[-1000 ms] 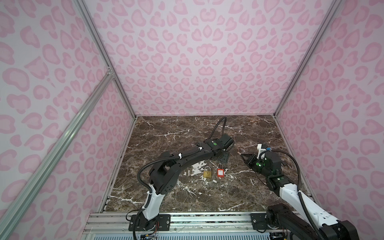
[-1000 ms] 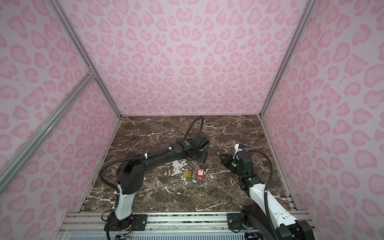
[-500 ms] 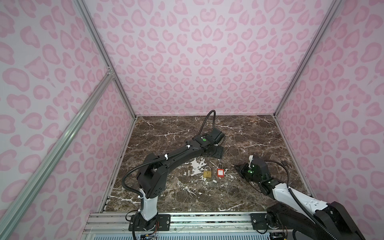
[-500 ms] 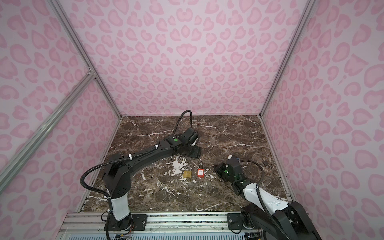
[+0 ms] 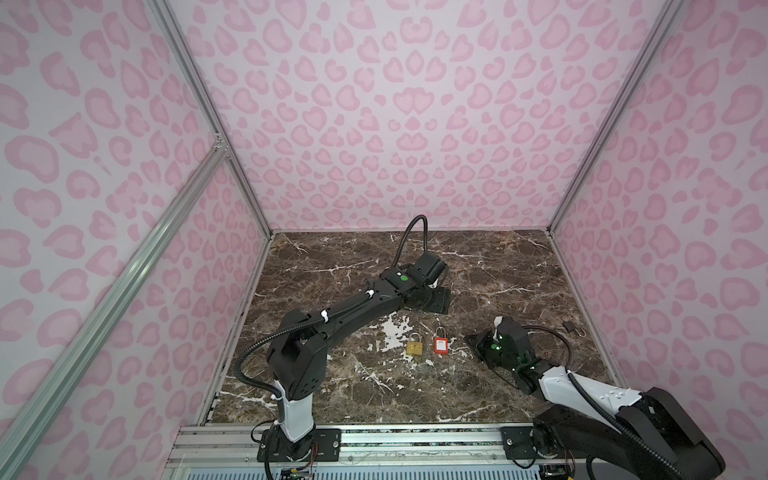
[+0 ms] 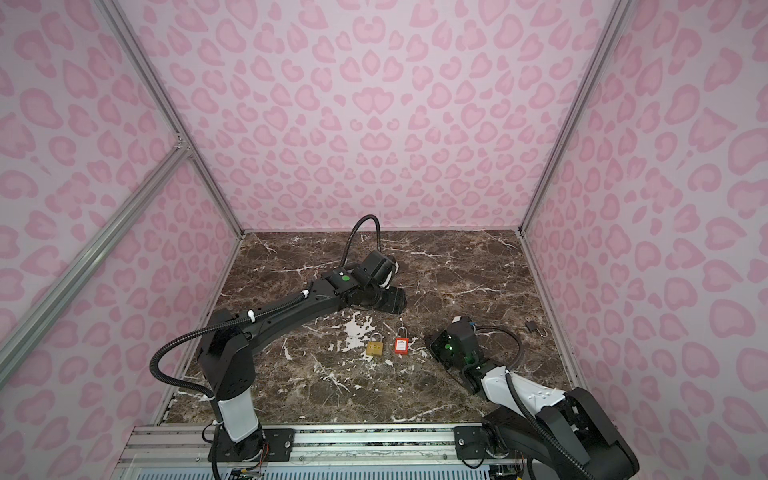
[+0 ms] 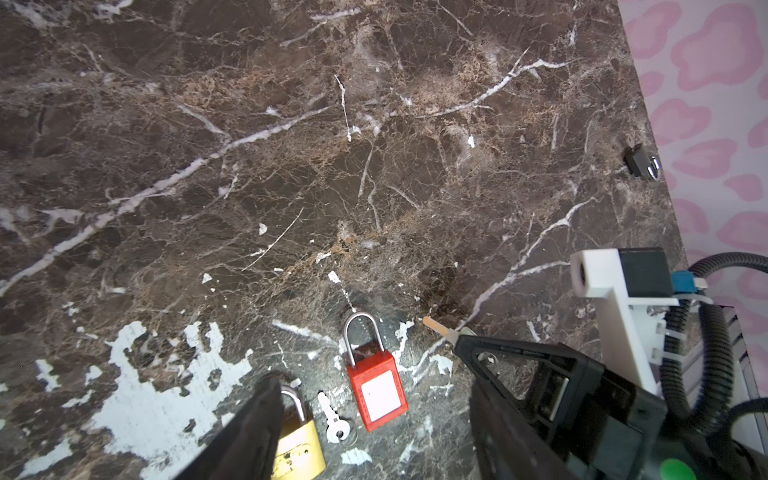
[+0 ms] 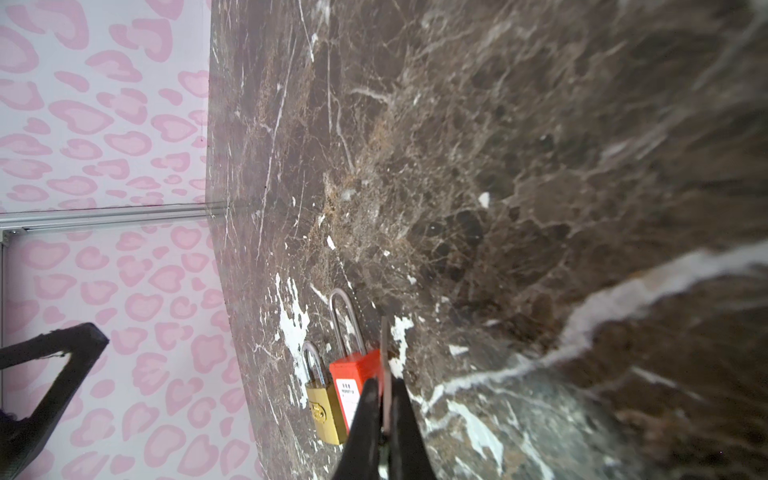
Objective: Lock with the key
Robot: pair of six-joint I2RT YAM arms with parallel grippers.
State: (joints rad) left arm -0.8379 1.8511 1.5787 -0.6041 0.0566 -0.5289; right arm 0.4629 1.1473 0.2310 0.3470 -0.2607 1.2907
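The key point(image 8: 385, 353) is clamped edge-on in the right gripper point(image 8: 385, 388), its tip just beside the red padlock point(image 5: 440, 345) at the middle of the counter point(image 5: 498, 266). A brass padlock point(image 5: 414, 347) lies alongside, a loose key point(image 7: 334, 419) between them. The left gripper point(image 5: 437, 298) hangs behind them, jaws apart.

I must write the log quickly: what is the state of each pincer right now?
Left pincer: open, holding nothing.
Right pincer: closed on a key.
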